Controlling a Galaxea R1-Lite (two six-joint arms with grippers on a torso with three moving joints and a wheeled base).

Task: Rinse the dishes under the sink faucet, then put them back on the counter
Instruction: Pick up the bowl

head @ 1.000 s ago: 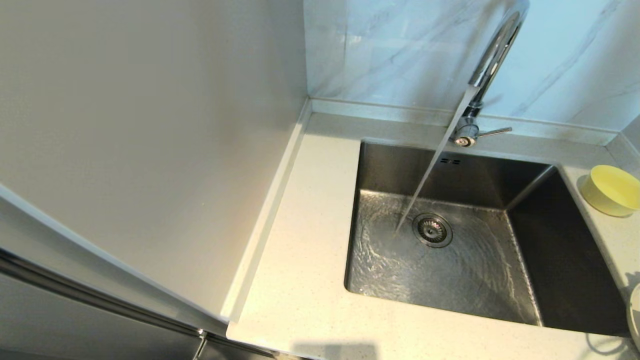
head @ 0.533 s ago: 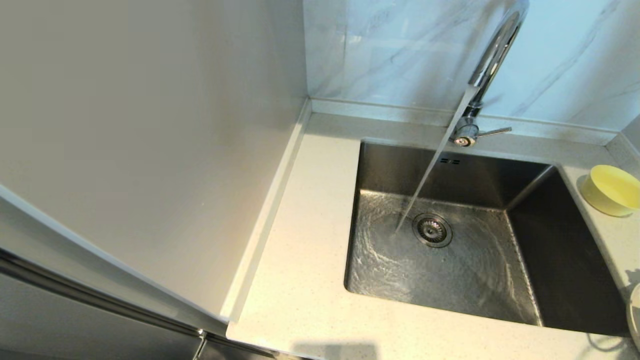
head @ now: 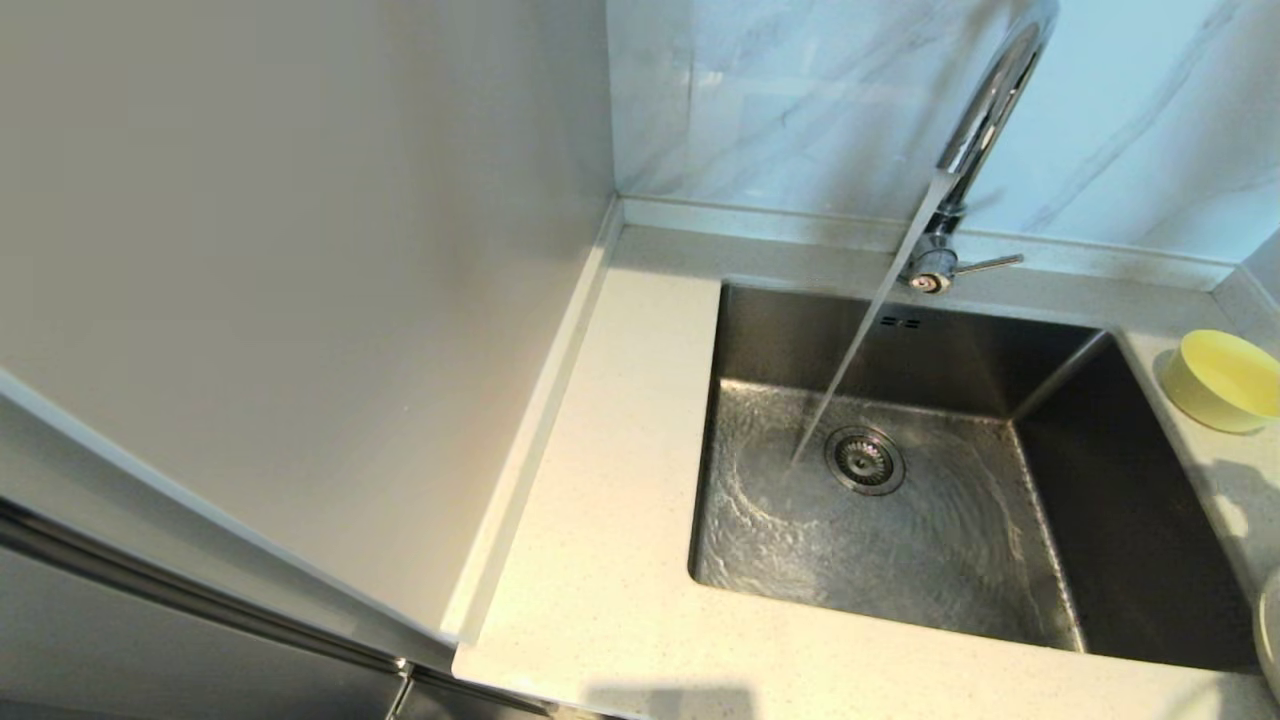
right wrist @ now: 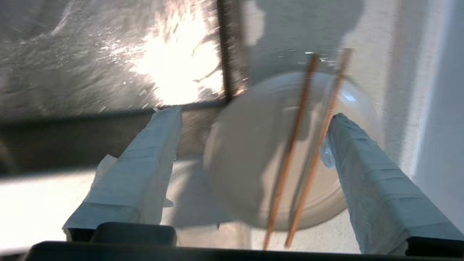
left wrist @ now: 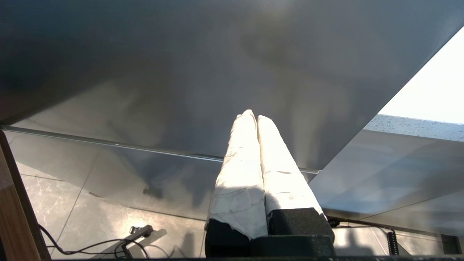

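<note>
The chrome sink faucet point(head: 985, 110) pours a slanted stream into the steel sink point(head: 800, 335), wetting its floor around the drain strainer point(head: 864, 460). On the counter point(head: 610, 480) to the right stand the pale-yellow bowl point(head: 1225, 380) and a sliver of the cream-white plate point(head: 1271, 630) at the frame edge. In the right wrist view my right gripper point(right wrist: 252, 115) hangs open above the plate point(right wrist: 246, 163), one finger on each side; the two brown chopsticks point(right wrist: 293, 145) lie across the plate, close to one finger point(right wrist: 362, 163). Neither gripper shows in the head view.
My left gripper point(left wrist: 252, 115) is parked, shut and empty, in front of a grey cabinet face below the counter. A tall grey panel point(head: 300, 300) bounds the counter on the left. The veined marble wall point(head: 800, 100) stands behind the faucet.
A shadow has spread over the counter between the bowl and the plate at the far right, darkening the plate's edge. The water keeps running; the bowl has not moved.
</note>
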